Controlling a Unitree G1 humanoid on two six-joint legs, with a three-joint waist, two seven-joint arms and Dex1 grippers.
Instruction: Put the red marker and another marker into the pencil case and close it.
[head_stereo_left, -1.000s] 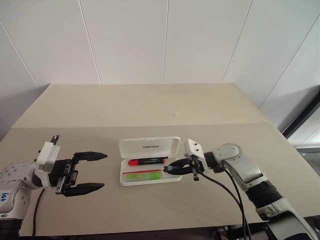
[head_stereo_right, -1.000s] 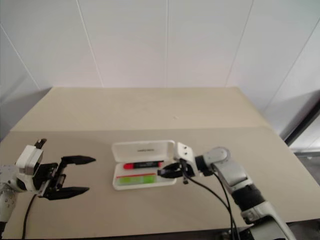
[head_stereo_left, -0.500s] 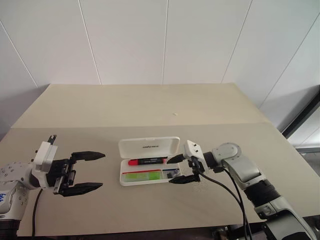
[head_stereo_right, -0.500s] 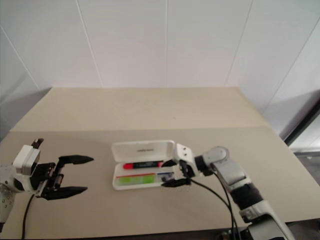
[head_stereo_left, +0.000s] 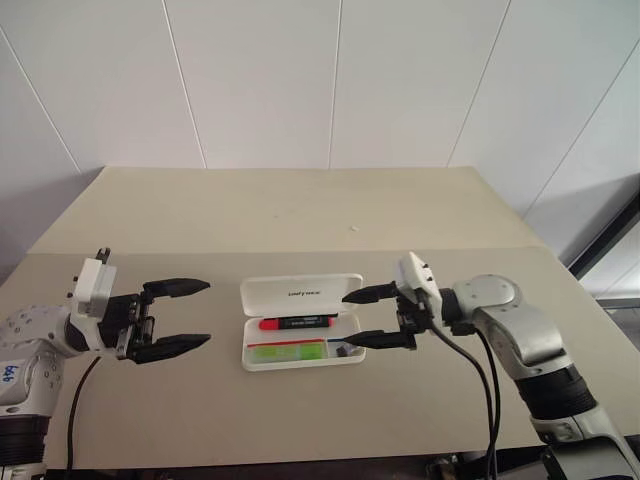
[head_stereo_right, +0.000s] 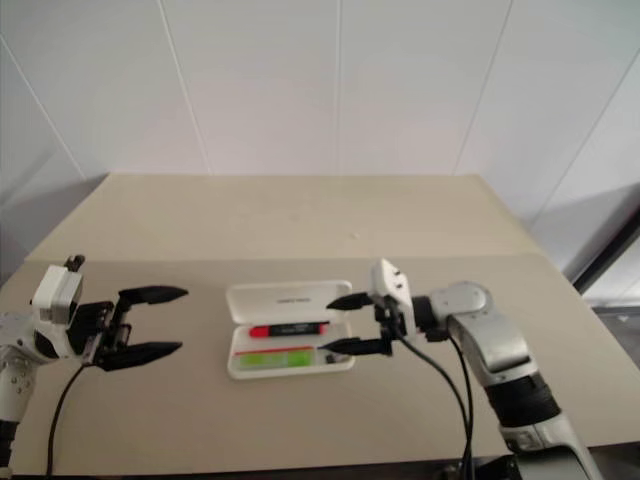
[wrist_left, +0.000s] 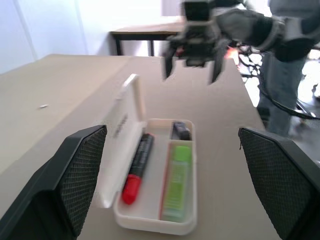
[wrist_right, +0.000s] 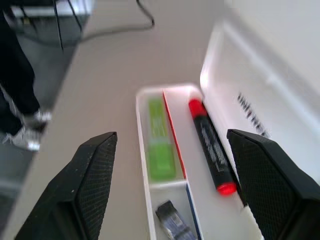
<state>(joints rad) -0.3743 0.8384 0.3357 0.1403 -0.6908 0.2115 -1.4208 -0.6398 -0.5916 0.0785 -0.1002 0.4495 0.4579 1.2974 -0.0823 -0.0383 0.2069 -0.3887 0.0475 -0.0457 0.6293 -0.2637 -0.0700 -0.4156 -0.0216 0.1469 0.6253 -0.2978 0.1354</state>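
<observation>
Case (head_stereo_left: 300, 322) open near table's (head_stereo_left: 300, 210) front edge, lid up | red marker (head_stereo_left: 297, 322) and green highlighter (head_stereo_left: 285, 351) inside | right gripper (head_stereo_left: 366, 317) spread, empty, beside case | left gripper (head_stereo_left: 180, 317) spread, empty, well apart

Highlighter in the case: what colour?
Light green highlighter, translucent, lying in the case's narrower compartment. Clearest in the left wrist view.

Case: white hard-plastic pencil case (head_stereo_left: 300, 294), smooth, slightly glossy
Pen: red-capped marker with dark barrel (wrist_left: 136, 167), glossy plastic
Highlighter: light-green translucent plastic highlighter (wrist_left: 177, 182)
Fingers: black gripper finger pads (wrist_left: 81, 172), matt, fine cross-hatched texture
Table: pale beige tabletop (head_stereo_left: 250, 210), smooth, matt
</observation>
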